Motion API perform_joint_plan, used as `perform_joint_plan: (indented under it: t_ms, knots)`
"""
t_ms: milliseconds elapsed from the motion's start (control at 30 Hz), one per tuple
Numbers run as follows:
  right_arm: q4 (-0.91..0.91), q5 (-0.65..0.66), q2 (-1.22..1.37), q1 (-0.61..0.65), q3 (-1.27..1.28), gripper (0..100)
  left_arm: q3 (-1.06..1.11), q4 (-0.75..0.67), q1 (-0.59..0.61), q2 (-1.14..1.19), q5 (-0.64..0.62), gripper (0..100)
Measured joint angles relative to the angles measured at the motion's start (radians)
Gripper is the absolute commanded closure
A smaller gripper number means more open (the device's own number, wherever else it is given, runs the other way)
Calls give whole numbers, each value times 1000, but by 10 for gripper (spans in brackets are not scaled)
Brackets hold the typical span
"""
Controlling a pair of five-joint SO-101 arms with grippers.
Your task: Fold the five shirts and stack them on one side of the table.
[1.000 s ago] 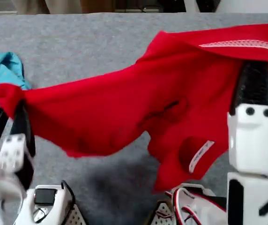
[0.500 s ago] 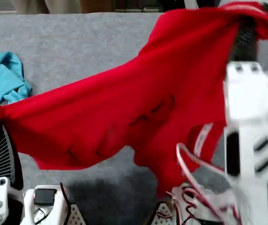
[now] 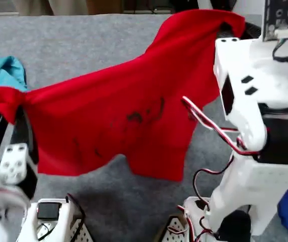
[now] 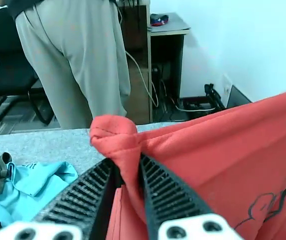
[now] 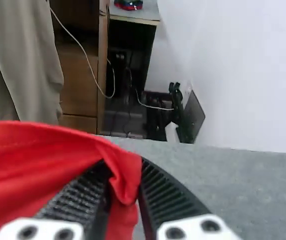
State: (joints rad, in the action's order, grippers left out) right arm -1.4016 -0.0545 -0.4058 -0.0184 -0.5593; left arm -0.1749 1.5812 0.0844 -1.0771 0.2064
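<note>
The red shirt [image 3: 124,116] hung stretched in the air between the two arms, over the grey table [image 3: 83,40]. The left gripper [image 4: 127,167] was clenched on a bunched corner at the left. The right gripper [image 5: 124,170] pinched the far right corner, higher up. The shirt's lower edge hung loose. A teal shirt [image 3: 0,80] lay crumpled at the table's left edge, near the left gripper.
</note>
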Motion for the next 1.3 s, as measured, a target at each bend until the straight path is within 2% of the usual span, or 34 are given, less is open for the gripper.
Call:
perform_joint_plan:
  t_ms: [200,500,667,800,933,1100,1300]
  knots:
    - [6,-18,-3,21,18,993,236,-226,114,2,0,982]
    - [68,-18,0,124,238,993,674,-551,138,14,0,982]
    - [273,-18,0,132,450,993,887,-764,138,14,0,982]
    - [514,-18,2,132,661,993,1073,-1002,138,15,0,976]
    - [778,-18,2,132,876,993,1234,-1250,110,17,35,925]
    - [1066,-18,3,130,1060,993,1278,-1415,68,98,64,964]
    - [1145,-18,18,130,1086,993,1089,-1386,66,393,54,980]
